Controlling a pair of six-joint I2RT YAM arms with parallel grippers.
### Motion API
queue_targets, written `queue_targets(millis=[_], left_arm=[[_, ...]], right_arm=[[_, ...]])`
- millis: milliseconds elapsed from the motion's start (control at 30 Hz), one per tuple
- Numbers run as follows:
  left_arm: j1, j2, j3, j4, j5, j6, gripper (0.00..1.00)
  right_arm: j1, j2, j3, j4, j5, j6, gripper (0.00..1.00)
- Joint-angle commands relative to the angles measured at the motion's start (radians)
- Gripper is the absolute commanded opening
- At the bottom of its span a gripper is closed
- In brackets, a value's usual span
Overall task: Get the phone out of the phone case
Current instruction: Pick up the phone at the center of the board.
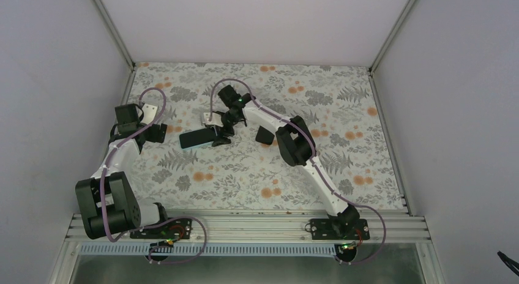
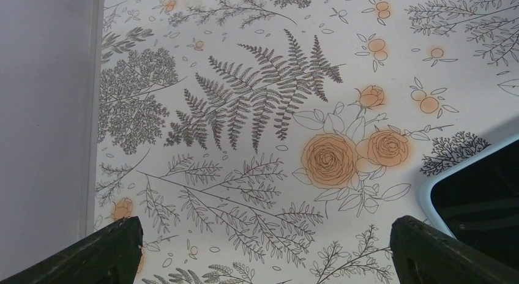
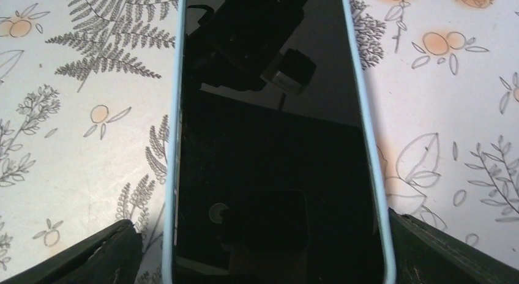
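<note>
Although the right wrist view cuts off both ends of the phone [image 3: 269, 143], you can see its dark, reflective screen facing up inside a pale blue case [image 3: 374, 174], flat on the floral cloth [image 2: 245, 112]. Your right gripper [image 3: 263, 259] straddles it, jaws spread wide and clamping nothing. The left gripper [image 2: 263, 253] gapes empty beside the phone's corner.
</note>
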Motion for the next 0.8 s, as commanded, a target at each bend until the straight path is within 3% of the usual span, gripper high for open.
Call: queue_targets(millis=[0,133,200,333,500,600,767], left_arm=[[0.006,-0.001,-0.005,0.015,0.026,0.002,1.00],[0.006,-0.002,-0.009,0.015,0.028,0.005,1.00],[0.006,-0.005,-0.011,0.014,0.027,0.010,1.00],[0.006,-0.004,-0.011,0.011,0.023,0.027,1.00],[0.006,0.002,0.015,-0.025,0.047,0.058,1.00],[0.007,0.010,0.053,-0.087,0.116,0.099,1.00],[0.008,0.067,0.161,-0.290,0.350,0.190,1.00]], right_arm=[[0.054,0.009,-0.053,-0.050,0.108,-0.040,1.00],[0.080,0.018,-0.042,-0.049,0.146,-0.042,0.97],[0.086,0.027,-0.031,-0.063,0.161,-0.041,0.92],[0.088,0.031,-0.038,-0.073,0.184,-0.016,0.71],[0.085,-0.040,-0.151,-0.018,0.189,0.026,0.65],[0.085,-0.132,-0.252,0.049,0.187,0.049,0.64],[0.088,-0.337,-0.463,0.217,0.217,0.099,0.60]])
